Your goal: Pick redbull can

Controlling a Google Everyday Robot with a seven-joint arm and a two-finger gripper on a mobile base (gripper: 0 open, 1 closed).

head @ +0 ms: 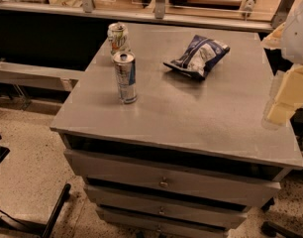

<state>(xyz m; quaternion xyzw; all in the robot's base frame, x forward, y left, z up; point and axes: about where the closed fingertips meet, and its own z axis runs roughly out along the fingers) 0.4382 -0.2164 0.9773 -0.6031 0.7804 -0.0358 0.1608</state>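
Drawers point(166, 178) are facing the camera at the front of a grey cabinet, stacked one under another, each showing a small round knob point(164, 183) at its middle. Speckled floor point(27, 148) is showing to the left, and a black metal leg point(56, 208) is slanting across it at the lower left corner.

Cabinet top point(191, 118) is lying flat and grey, its near half bare. Gripper point(281, 105) is hanging at the right edge of the view, over the right side of the top. It is showing as pale cream blocks, partly cut off. It is open. It is touching none of the items and nothing is showing in its hold.

Redbull can point(126, 77) is standing upright on the left part of the top, well apart from the gripper, silver with blue panels, its silver lid facing up.

Farther back, right of centre, a blue-and-white snack bag point(197, 56) is lying crumpled on its side, apart from both cans.

Just behind the redbull can, near the far left corner, a shorter dented white can point(118, 36) is standing. From this angle the two are overlapping, so contact cannot be judged.

Beyond the cabinet a pale ledge point(211, 20) is running across the view.
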